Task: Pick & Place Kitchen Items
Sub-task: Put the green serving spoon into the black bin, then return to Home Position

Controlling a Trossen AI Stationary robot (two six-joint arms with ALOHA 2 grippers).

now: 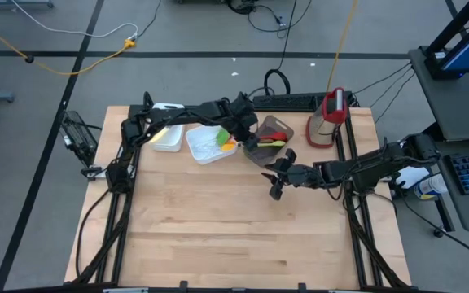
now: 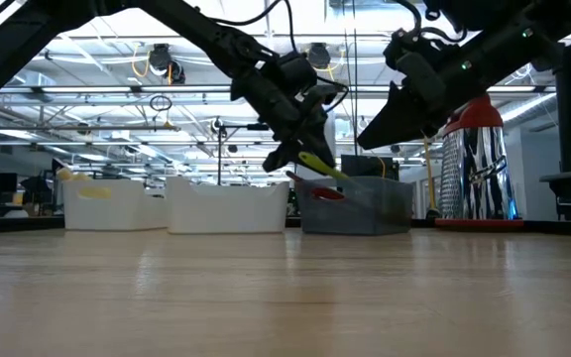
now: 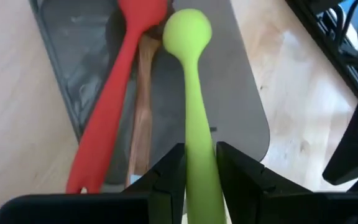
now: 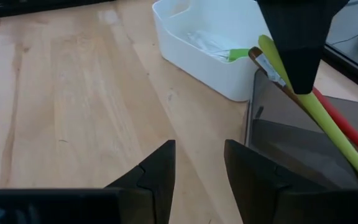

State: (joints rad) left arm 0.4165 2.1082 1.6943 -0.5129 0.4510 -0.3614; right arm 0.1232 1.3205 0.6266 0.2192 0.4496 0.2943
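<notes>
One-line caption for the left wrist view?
Left claw grips a green spoon above the grey bin holding a red spoon.

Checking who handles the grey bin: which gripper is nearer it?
Left. The left gripper hangs over the grey bin, gripping a green spoon; the right gripper hovers beside it.

Bins along the table's far edge

Three bins [image 1: 168, 138] [image 1: 210, 144] [image 1: 269, 140] stood in a row; an appliance [image 1: 329, 118] stood to their right.
</notes>
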